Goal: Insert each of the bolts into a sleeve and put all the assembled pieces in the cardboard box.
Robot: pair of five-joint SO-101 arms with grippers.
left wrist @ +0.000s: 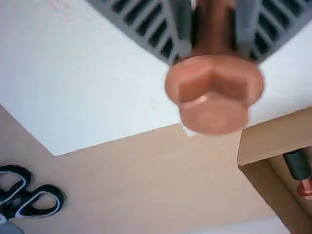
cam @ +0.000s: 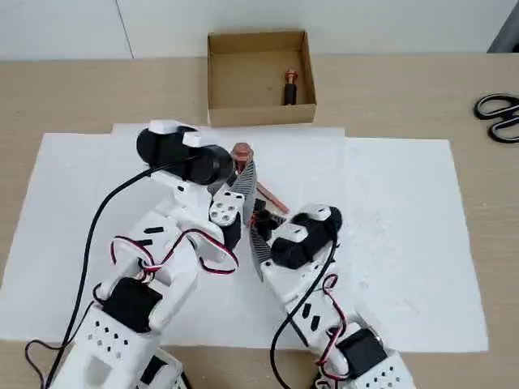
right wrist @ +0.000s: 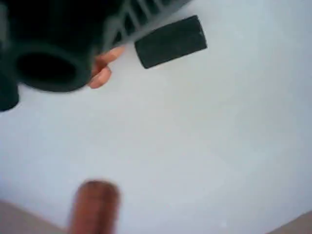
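Observation:
My left gripper point(cam: 244, 168) is shut on a copper bolt point(cam: 242, 152), whose hex head point(left wrist: 214, 90) sticks out past the grey fingers point(left wrist: 146, 19). It hovers over the white paper just in front of the cardboard box point(cam: 217, 77). My right gripper point(cam: 258, 228) sits close behind it, shut on a black sleeve point(right wrist: 46, 68) with its hollow end showing. Another black sleeve point(right wrist: 170, 41) lies on the paper. The held copper bolt's shaft point(cam: 272, 197) slants between the two grippers. One assembled piece point(cam: 289, 85) lies inside the box.
White paper point(cam: 405, 227) covers the middle of the wooden table. Black-handled scissors point(cam: 499, 116) lie at the far right edge. The two arms crowd together at the centre; the paper to the right and left of them is bare.

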